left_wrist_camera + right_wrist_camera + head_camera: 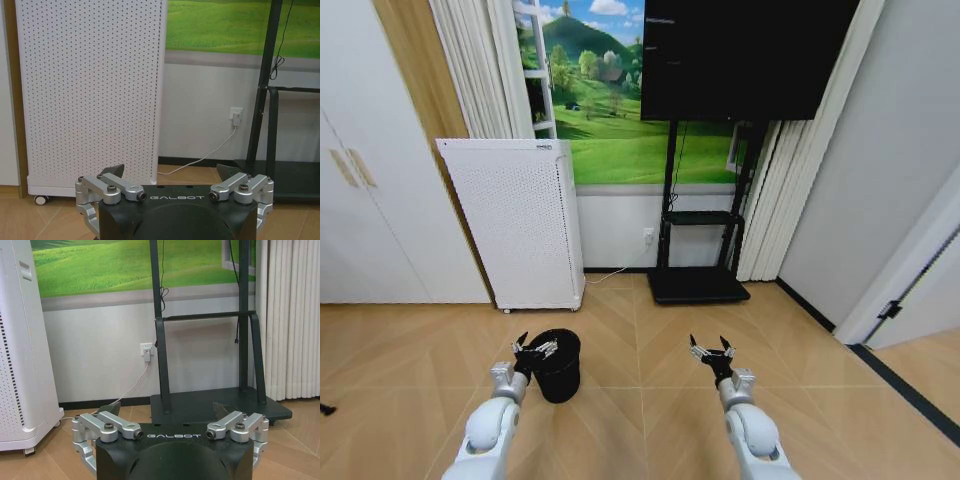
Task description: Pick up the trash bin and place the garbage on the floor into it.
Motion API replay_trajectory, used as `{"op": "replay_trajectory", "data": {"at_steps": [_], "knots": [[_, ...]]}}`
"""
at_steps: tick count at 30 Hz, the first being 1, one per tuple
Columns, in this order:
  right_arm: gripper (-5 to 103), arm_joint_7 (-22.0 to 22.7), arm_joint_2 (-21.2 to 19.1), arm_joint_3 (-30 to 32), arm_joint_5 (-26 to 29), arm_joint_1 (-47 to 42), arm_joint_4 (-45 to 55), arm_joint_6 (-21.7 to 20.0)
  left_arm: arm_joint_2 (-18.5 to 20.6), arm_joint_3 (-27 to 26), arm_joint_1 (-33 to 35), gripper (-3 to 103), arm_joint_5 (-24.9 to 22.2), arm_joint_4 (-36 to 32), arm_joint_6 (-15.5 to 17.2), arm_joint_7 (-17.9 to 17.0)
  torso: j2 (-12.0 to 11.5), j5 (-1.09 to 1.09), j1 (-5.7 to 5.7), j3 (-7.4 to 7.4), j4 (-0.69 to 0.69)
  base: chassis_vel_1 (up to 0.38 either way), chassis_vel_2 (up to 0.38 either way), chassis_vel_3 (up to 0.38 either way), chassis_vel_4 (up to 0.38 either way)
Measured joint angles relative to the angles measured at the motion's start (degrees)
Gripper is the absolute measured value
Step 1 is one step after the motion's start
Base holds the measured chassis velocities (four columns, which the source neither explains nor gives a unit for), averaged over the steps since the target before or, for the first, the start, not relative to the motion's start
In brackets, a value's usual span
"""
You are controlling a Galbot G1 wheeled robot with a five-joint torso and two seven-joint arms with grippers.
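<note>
Wooden herringbone floor (640,330) carries the trash bin (558,364) at seven o'clock, before the white appliance (515,225). Left hand (534,350) hovers spread wide at its rim, holding nothing; right hand (712,352) likewise gapes, at five o'clock. Light, stiff bin: best pinched by the rim.

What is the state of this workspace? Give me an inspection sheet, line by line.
Surface: wooden herringbone floor, bare in front of the robot.
Job's things: trash bin stands upright on the floor, apart from the white appliance.
Clutter: small dark thing at the floor's left edge, too small to identify.
Grippers: left gripper open at the bin's rim, contact cannot be told; right gripper open above bare floor.
Cables: white cord runs from the wall outlet down towards the appliance.
Surroundings: TV stand, curtains, white cupboard.
</note>
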Motion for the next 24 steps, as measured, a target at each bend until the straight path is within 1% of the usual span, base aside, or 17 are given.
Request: {"op": "replay_trajectory", "data": {"at_steps": [1, 6, 10, 12, 24], "knots": [[100, 0.0, 0.0, 0.0, 0.0, 0.0, 0.0, 0.0, 0.0, 0.0, 0.0, 100, 0.0, 0.0, 0.0, 0.0, 0.0, 0.0, 0.0, 0.0, 0.0, 0.0, 0.0, 0.0, 0.0], [100, -0.1, -0.1, 0.0, -0.1, 0.4, 0.0, -0.5, 0.5, 0.2, 0.0, 100, -0.9, -0.9, 0.3, -0.1, 1.3, 0.0, 0.43, 0.94, 0.0, 0.0, 0.0, 0.0, 0.0], [100, -0.2, -0.2, 0.1, -0.2, 0.4, 0.0, -0.5, 0.6, 0.3, -0.2, 100, -0.9, -1.0, 0.4, -0.1, 2.0, 0.0, 0.62, 1.37, 0.0, 0.0, 0.0, 0.0, 0.0], [100, -0.3, -0.6, 0.4, -0.2, 0.3, 0.0, -0.5, 0.7, 0.3, -0.5, 100, -1.0, -1.2, 0.6, -0.1, 2.8, 0.0, 0.9, 1.96, 0.0, 0.0, 0.0, 0.0, 0.0], [100, -0.4, -0.9, 0.6, -0.3, 0.7, 0.1, -0.5, 0.8, 0.2, -0.4, 100, -1.1, -1.3, 0.7, 0.0, 5.3, 0.0, 1.76, 3.58, 0.0, 0.0, 0.0, 0.0, 0.0]]}}
